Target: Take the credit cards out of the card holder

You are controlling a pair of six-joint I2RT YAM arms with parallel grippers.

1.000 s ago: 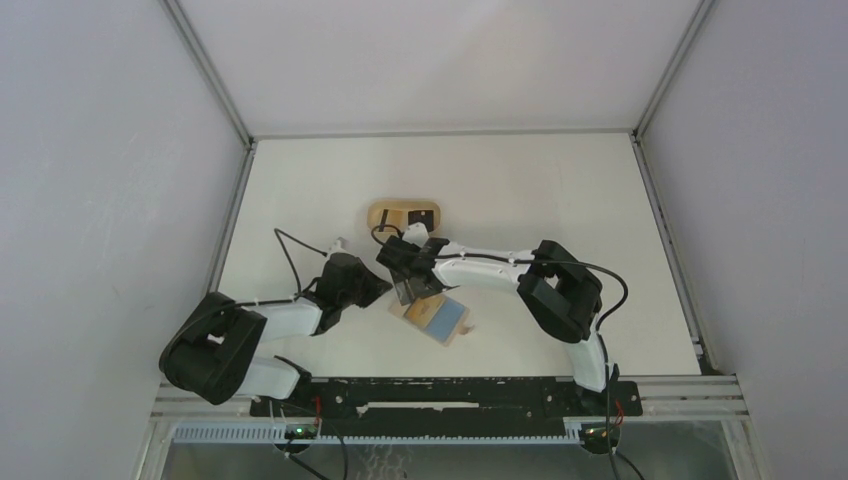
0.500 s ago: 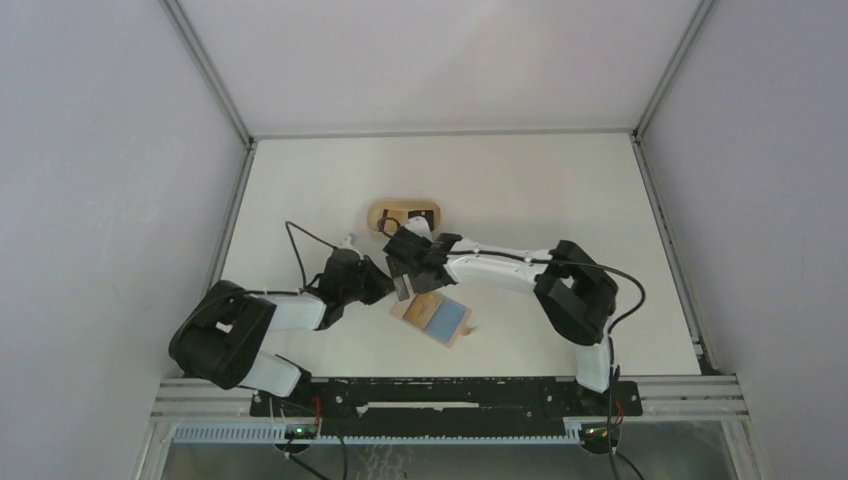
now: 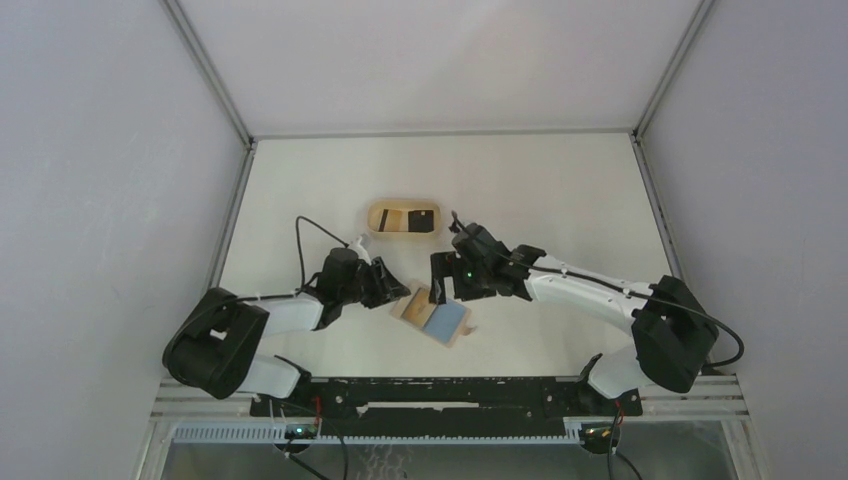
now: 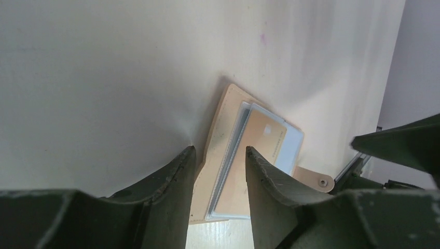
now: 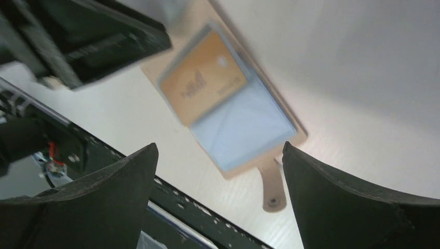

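Left claw [image 4: 219,151] part-open over the card holder [image 4: 227,111] (cards [image 4: 264,136] showing); right claw [image 5: 219,147] gapes wide; both empty.

Card holder [image 3: 432,318] lies open and flat on the table [image 3: 550,180], near-centre, skewed diagonally. Tan-beige outside, blue panel [image 5: 241,129] on one inner half. Short closure tab [image 5: 273,187] with a dark dot sticks out past the blue half's corner, flat on the surface. Credit cards [image 4: 259,150] sit on the other half: gold-tan one on top, paler ones stacked under it, edges slightly fanned. None out of the holder yet.
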